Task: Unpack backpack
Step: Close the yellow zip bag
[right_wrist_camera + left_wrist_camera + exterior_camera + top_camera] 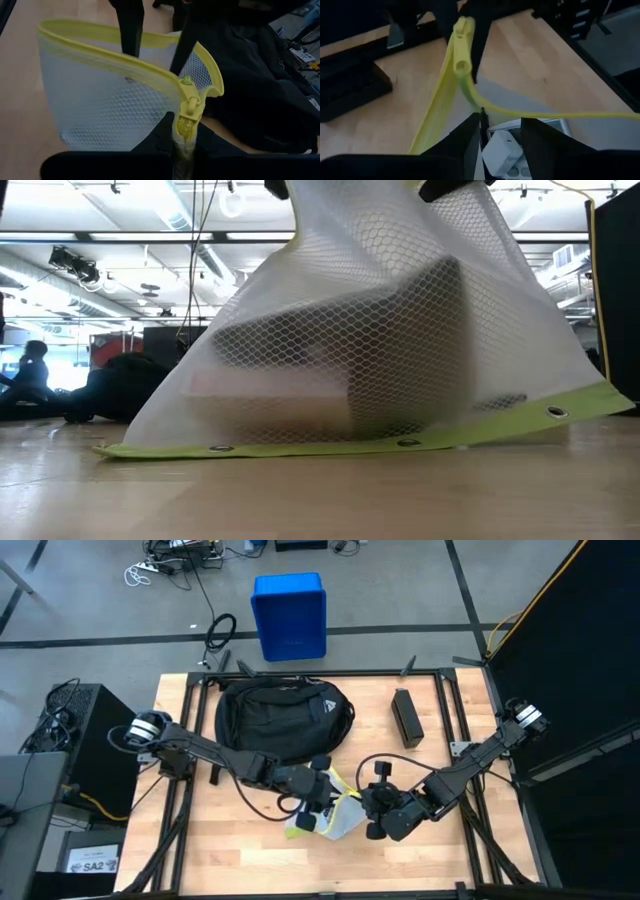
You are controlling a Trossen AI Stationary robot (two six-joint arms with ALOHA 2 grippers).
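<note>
Mesh pouch point(328, 817), yellow-trimmed, out on table front between both grippers. Right gripper point(184, 131) clenched on the pouch's zip end. Left gripper point(501, 131) jaws parted, inside the pouch's mouth. Black box point(406, 717) already out. Backpack point(280, 715) behind; contents unseen, unpacking likely unfinished.

The mesh pouch point(335, 817) hangs between my two grippers mid-table, the backpack point(283, 717) and black box point(406, 717) block the far side, while bare tabletop point(240, 860) near me lies free.
</note>
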